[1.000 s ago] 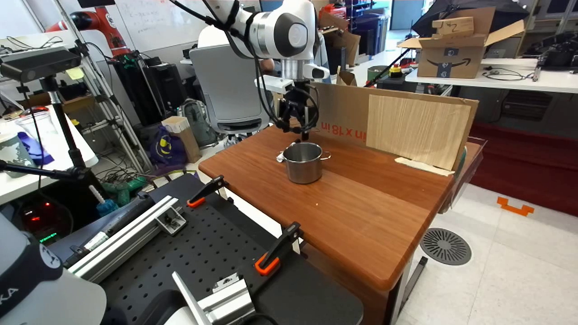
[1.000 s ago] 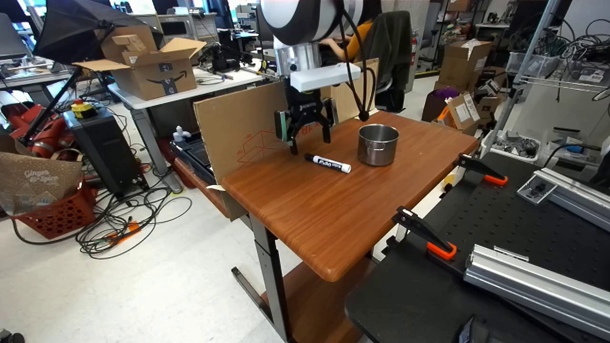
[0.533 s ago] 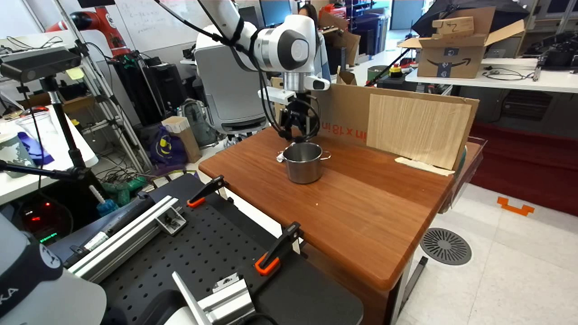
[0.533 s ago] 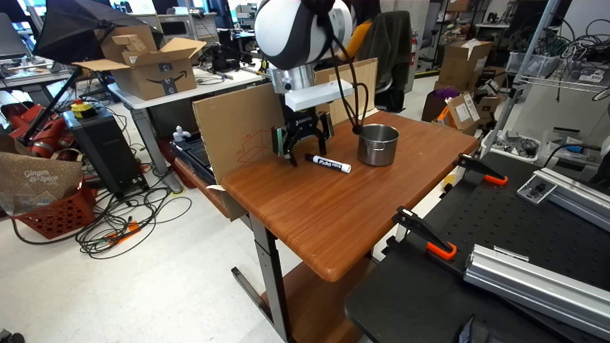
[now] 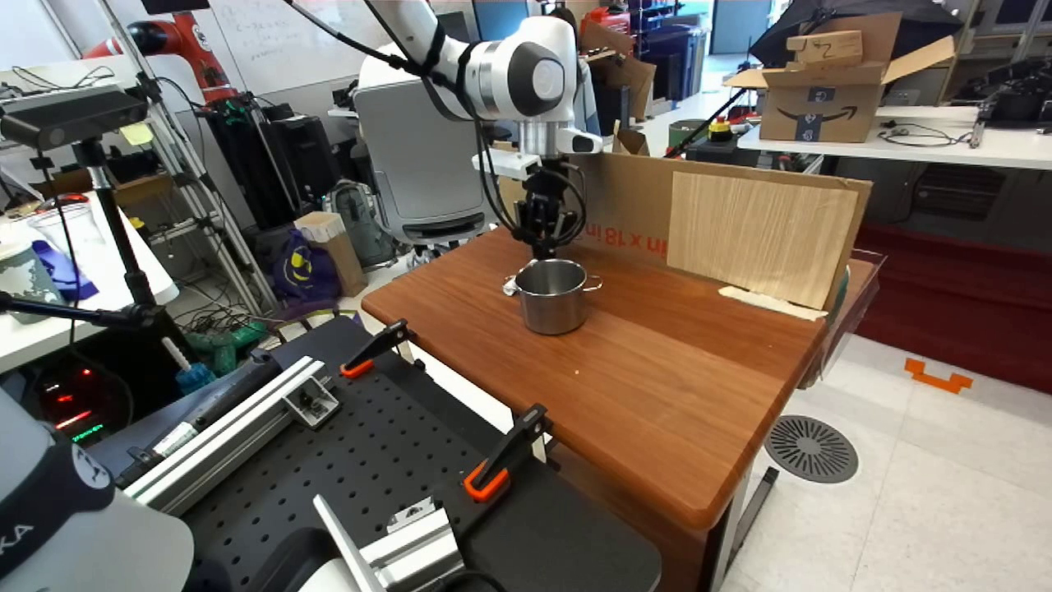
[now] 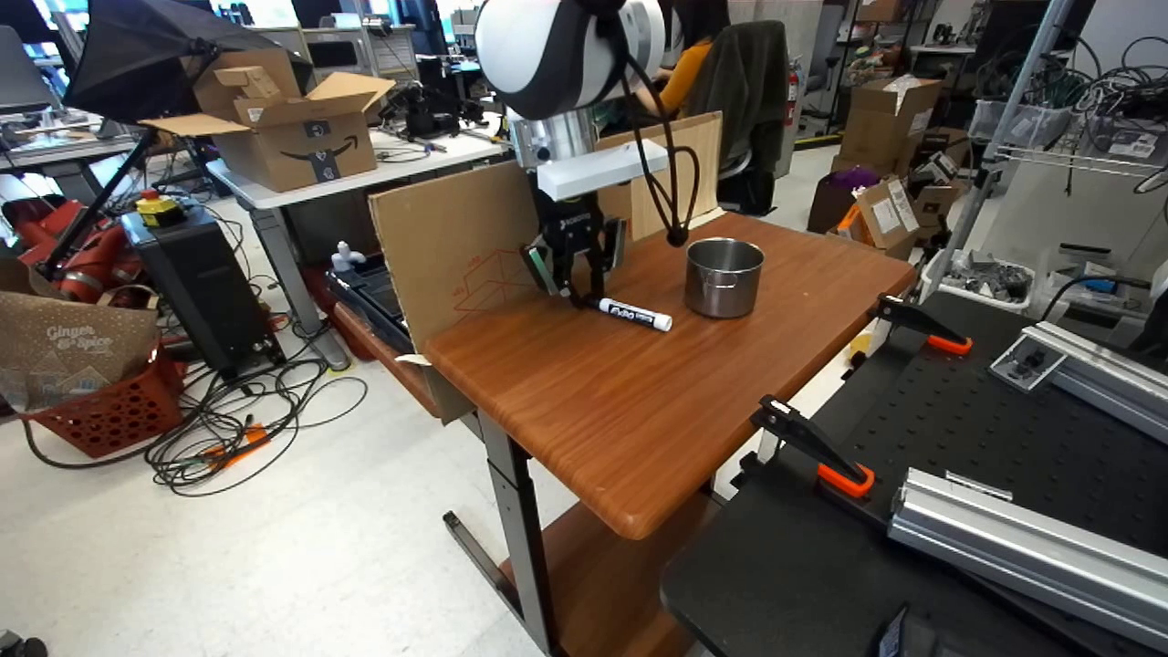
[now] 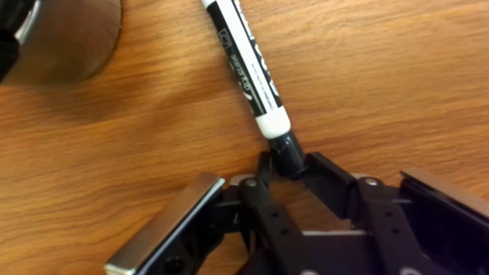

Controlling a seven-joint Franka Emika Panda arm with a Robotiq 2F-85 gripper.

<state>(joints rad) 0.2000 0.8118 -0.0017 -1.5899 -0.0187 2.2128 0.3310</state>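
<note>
A black-and-white marker (image 6: 634, 314) lies on the brown wooden table (image 6: 584, 411), seen whole in an exterior view. In the wrist view the marker (image 7: 250, 68) runs from the top edge down to its black cap. My gripper (image 7: 287, 164) is closing on that cap, one finger on each side at the fingertips. The gripper (image 6: 589, 300) points straight down at the tabletop. Beside the marker stands a steel pot (image 6: 724, 283) with wire handles, upright. In an exterior view the pot (image 5: 552, 306) hides most of the marker and stands in front of the fingertips.
Behind the gripper a cardboard panel (image 6: 456, 237) stands along the table's far side, with a wood-patterned board (image 5: 760, 234) on it. A black perforated bench (image 5: 394, 444) with clamps (image 5: 509, 454) adjoins the near side. Cables hang from the arm near the pot.
The gripper has come down to the tabletop at the marker's cap end. Its fingers, wide apart earlier, are coming together around the cap. The marker and pot have not visibly moved.
</note>
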